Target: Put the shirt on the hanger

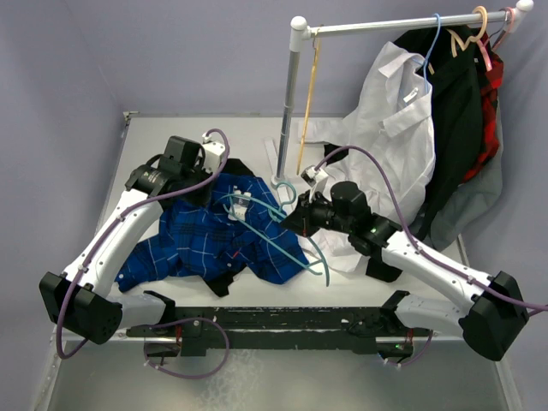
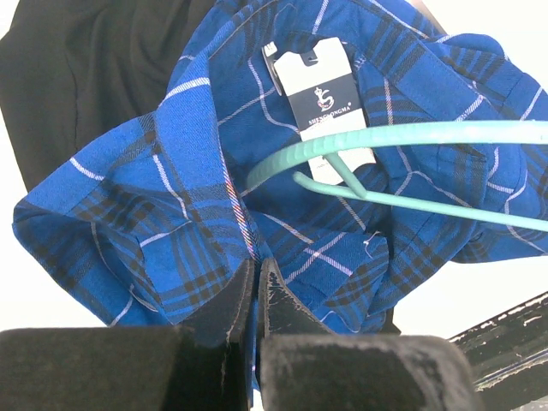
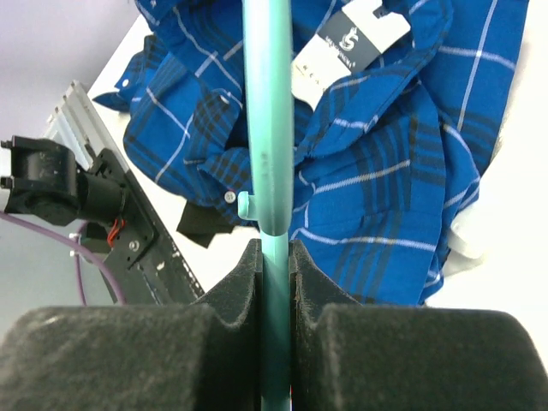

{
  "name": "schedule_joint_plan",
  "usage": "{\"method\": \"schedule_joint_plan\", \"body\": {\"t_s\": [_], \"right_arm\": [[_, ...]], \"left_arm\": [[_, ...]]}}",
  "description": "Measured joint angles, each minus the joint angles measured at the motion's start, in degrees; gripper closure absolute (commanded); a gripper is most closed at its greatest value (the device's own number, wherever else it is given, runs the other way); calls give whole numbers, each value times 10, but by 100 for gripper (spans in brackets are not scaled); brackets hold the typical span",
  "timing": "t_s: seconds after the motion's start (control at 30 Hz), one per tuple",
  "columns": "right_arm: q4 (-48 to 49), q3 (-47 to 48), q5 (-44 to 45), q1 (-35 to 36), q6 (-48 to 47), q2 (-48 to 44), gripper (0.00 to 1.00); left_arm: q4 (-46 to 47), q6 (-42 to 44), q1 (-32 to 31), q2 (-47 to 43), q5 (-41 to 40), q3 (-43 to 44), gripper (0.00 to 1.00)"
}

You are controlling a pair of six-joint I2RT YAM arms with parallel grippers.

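The blue plaid shirt (image 1: 201, 235) lies crumpled on the table, collar up, its white neck label (image 2: 321, 86) showing. My left gripper (image 1: 208, 182) is shut on a fold of the shirt (image 2: 163, 214) near the collar, its jaws pressed together over the cloth at the left gripper's tip (image 2: 255, 267). The teal hanger (image 1: 287, 229) lies slanted across the shirt's right side. One hanger arm (image 2: 402, 135) crosses the collar opening over the label. My right gripper (image 1: 297, 217) is shut on the hanger's bar (image 3: 267, 111), which runs out between the right gripper's fingers (image 3: 274, 250) over the shirt (image 3: 385, 171).
A white clothes rack (image 1: 292, 103) stands at the back, with a yellow hanger (image 1: 308, 94), a white shirt (image 1: 394, 128) on a pale blue hanger (image 1: 431, 47) and a black garment (image 1: 458, 111). Black cloth (image 1: 224, 281) pokes out under the plaid shirt. A metal rail (image 1: 274, 321) lines the near edge.
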Motion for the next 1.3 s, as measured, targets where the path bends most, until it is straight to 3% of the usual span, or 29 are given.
{"method": "schedule_joint_plan", "body": {"t_s": [0.57, 1.3], "right_arm": [[136, 51, 5, 39, 2, 146, 100], [157, 251, -45, 46, -19, 373, 100]], "left_arm": [[0, -1, 0, 0, 26, 0, 100], [-5, 9, 0, -7, 53, 0, 100]]}}
